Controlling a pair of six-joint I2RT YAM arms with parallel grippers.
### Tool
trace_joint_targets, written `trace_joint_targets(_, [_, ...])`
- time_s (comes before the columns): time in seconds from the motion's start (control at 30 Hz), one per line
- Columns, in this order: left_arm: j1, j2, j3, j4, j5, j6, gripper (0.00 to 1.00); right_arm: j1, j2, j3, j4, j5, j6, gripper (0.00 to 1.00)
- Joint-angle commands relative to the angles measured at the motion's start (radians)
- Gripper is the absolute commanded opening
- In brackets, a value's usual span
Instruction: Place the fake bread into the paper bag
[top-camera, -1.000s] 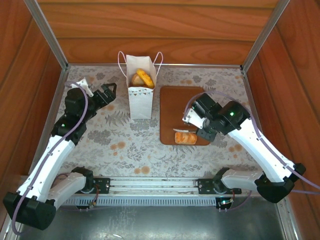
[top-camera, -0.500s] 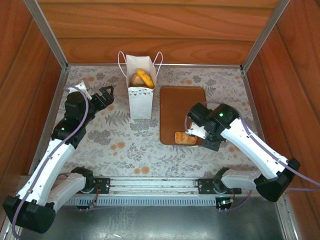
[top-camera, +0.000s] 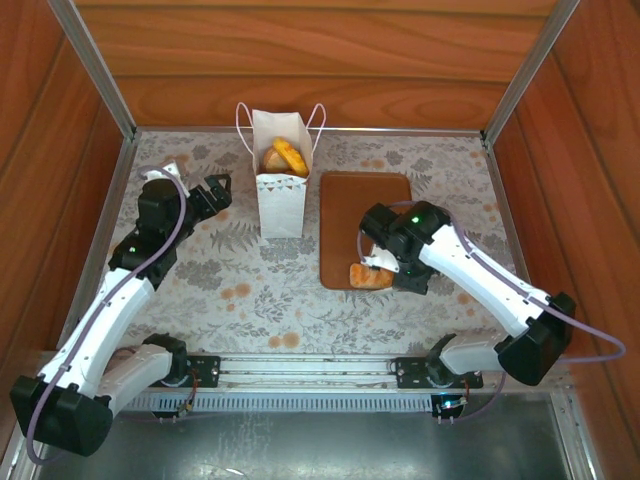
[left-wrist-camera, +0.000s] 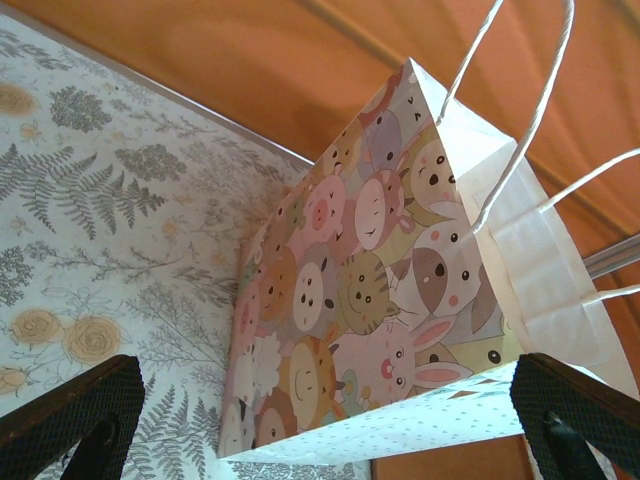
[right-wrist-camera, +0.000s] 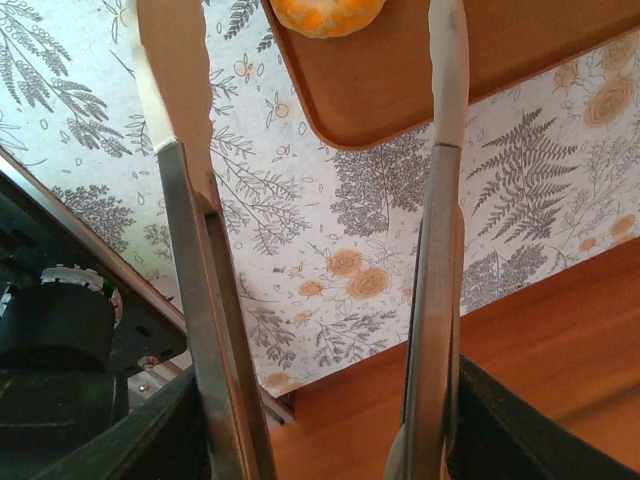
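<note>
Golden-orange bread (right-wrist-camera: 325, 12) on brown tray (right-wrist-camera: 420, 70); cartoon-animal paper bag (left-wrist-camera: 380, 300); left fingers (left-wrist-camera: 70, 418) spread wide; right fingers (right-wrist-camera: 520, 430) grip tongs (right-wrist-camera: 190, 250).

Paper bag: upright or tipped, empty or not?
Upright, not empty: the paper bag stands with its mouth up, fake bread showing inside.

Bright, even light — soft shadows

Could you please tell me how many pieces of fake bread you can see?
3. A golden roll and a browner piece show at the top of the bag; one bread lies at the tray's near edge. More may hide inside the bag.
</note>
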Motion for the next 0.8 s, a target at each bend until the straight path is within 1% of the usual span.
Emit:
trace_joint_targets(0.0, [0.009, 0.016, 0.038, 0.01, 0.008, 0.02, 1.0, 0.01, 0.019, -0.015, 0.025, 0.019, -0.021, 0.59])
trace_joint_targets(0.57, [0.011, 0.055, 0.065, -0.01, 0.013, 0.015, 1.0, 0.004, 0.099, -0.048, 0.14, 0.015, -0.083, 0.58])
trace_joint_targets(0.77, [0.012, 0.047, 0.065, -0.017, 0.012, 0.018, 1.0, 0.002, 0.096, -0.054, 0.153, 0.013, -0.079, 0.54])
